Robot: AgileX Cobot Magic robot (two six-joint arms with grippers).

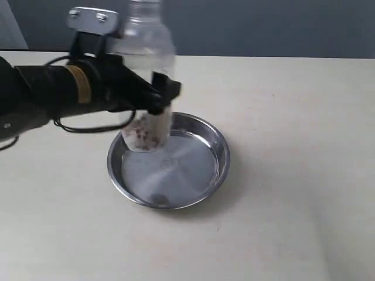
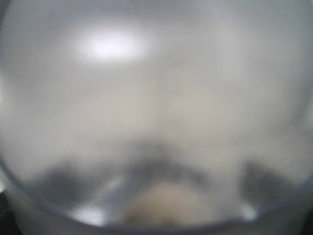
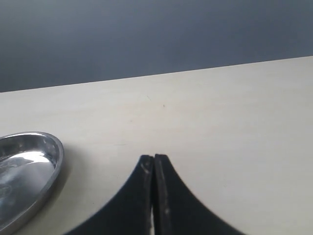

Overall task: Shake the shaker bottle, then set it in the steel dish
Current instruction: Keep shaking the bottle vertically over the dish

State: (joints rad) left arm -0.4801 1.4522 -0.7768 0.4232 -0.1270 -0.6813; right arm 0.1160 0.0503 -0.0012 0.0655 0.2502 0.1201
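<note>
The shaker bottle point(image 1: 149, 82) is held upright in the air, its base with brown bits hanging over the far left part of the steel dish point(image 1: 199, 132). My left gripper point(image 1: 153, 93) is shut around the bottle's middle, the arm reaching in from the left. The left wrist view is filled by the bottle's frosted side point(image 2: 156, 107), blurred, and the fingers do not show there. My right gripper point(image 3: 154, 157) is shut with nothing in it, well above the table to the right of the steel dish point(image 3: 51, 147). It is outside the exterior view.
The dish rests on a pale beige table point(image 1: 293, 175). A dark grey wall point(image 1: 263, 23) runs behind the table's far edge. A black cable point(image 1: 88, 126) loops under the left arm.
</note>
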